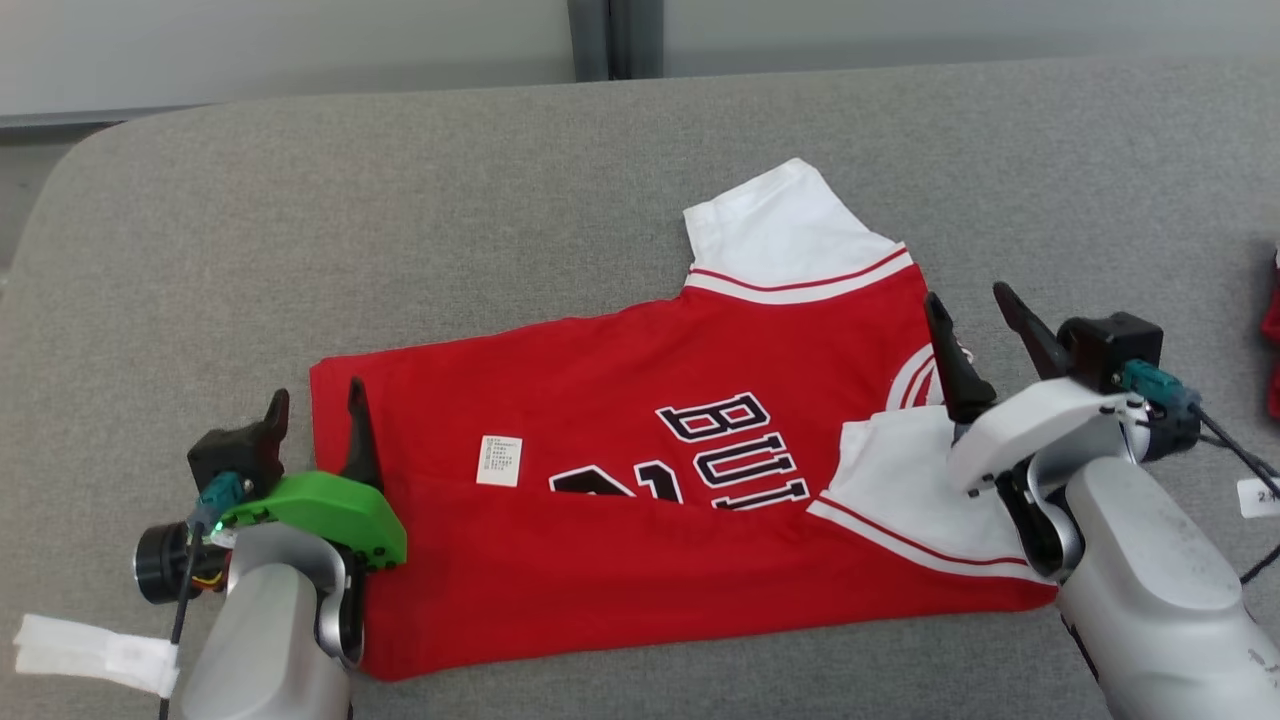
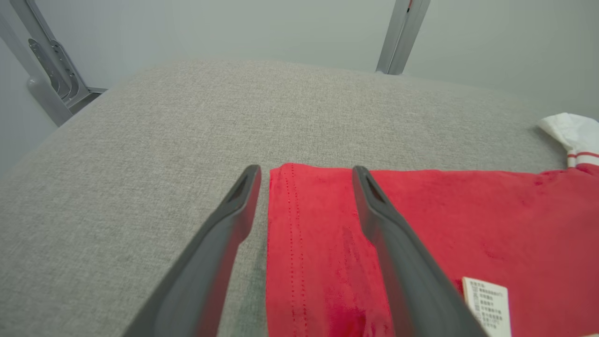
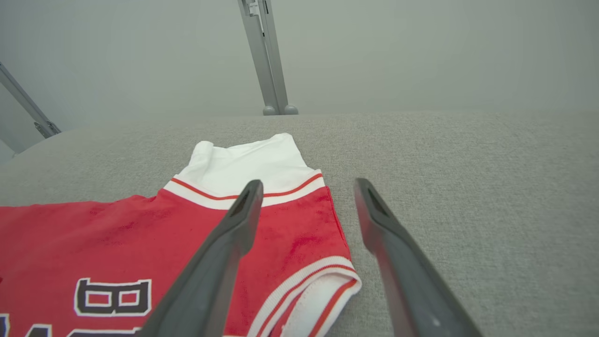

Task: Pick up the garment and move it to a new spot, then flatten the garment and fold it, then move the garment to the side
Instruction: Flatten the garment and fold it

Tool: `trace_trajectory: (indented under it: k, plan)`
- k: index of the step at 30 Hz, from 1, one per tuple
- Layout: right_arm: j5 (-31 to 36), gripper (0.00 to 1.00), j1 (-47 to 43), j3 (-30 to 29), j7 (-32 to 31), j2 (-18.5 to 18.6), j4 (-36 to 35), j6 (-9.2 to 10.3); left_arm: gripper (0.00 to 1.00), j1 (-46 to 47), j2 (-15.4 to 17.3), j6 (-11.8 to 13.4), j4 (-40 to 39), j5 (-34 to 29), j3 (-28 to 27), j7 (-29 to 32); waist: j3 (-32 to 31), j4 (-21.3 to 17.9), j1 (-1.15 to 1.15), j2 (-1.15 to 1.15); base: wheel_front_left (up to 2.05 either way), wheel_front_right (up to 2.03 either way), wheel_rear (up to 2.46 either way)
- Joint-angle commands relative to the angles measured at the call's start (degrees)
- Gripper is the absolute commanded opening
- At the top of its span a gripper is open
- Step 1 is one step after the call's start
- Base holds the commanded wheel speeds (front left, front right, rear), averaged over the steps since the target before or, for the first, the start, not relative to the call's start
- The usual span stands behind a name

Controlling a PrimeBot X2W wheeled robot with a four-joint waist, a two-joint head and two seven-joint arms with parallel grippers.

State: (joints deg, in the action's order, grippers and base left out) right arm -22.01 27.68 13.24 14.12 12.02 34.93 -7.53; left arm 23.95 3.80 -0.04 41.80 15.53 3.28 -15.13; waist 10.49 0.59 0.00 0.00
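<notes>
The garment [image 1: 650, 400] is a red jersey with white sleeves and black lettering, lying flat on the grey padded surface [image 1: 400, 200]. Its near edge is folded up over the lettering, and a white care label [image 1: 499, 460] shows. My left gripper [image 1: 316, 392] is open over the jersey's left hem; in the left wrist view the gripper [image 2: 305, 169] straddles the garment's [image 2: 468, 210] edge with nothing pinched. My right gripper [image 1: 969, 295] is open above the collar end; in the right wrist view the gripper [image 3: 307, 182] has one finger over the red cloth [image 3: 140, 234] and one over bare surface.
A white strip of tape or cloth [image 1: 90, 650] lies at the near left. At the right edge are a red item [image 1: 1272, 350], a small white tag [image 1: 1258, 497] and a dark cable. Metal posts [image 3: 269, 56] and a pale wall stand beyond the far edge.
</notes>
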Motion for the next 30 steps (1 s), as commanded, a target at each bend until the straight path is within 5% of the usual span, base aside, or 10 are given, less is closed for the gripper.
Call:
trace_trajectory:
  k: [1, 11, 12, 13, 14, 15, 30]
  plan:
    - [0.2, 1.0, 2.0, 0.6, -0.2, 0.3, 0.5, 0.1, 1.0, 2.3, 0.8, -0.1, 1.6, -0.4, -0.3, 0.0, 3.1, -0.1, 0.0, 0.0, 0.0, 0.0, 0.0]
    - [-0.7, 1.0, 14.0, 6.9, -2.2, 2.8, 4.1, 0.1, 0.97, 13.4, 2.3, -1.2, 13.6, -1.5, 0.1, 0.0, 8.9, 0.4, 0.0, 0.0, 0.0, 0.0, 0.0]
    - [-1.0, 1.0, 15.0, 7.2, -2.5, 3.0, 4.4, 0.1, 0.89, 14.3, 2.2, -1.4, 14.6, -1.5, 0.4, 0.0, 9.3, 0.7, 0.0, 0.0, 0.0, 0.0, 0.0]
    - [-1.0, 1.0, 16.3, 7.7, -3.0, 3.3, 4.8, 0.1, 0.46, 15.2, 2.0, -1.7, 15.8, -1.5, 0.7, 0.0, 9.8, 1.0, 0.0, 0.0, 0.0, 0.0, 0.0]
    - [-1.4, 1.0, 17.1, 8.1, -3.5, 3.4, 5.2, 0.1, 0.36, 16.0, 1.8, -1.9, 16.6, -1.5, 0.9, 0.0, 10.3, 1.2, 0.0, 0.0, 0.0, 0.0, 0.0]
    - [-1.5, 1.0, 18.3, 8.5, -3.9, 3.7, 5.6, 0.1, 0.0, 16.8, 1.6, -1.9, 17.4, -1.4, 1.2, 0.0, 10.7, 1.6, 0.0, 0.0, 0.0, 0.0, 0.0]
    - [-4.7, 1.0, 33.1, 14.5, -13.8, 6.3, 17.9, 0.1, 0.0, 19.3, -0.6, -3.5, 14.7, -0.3, 5.0, 0.1, 16.1, 8.7, 0.0, 0.0, 0.0, 0.0, 0.0]
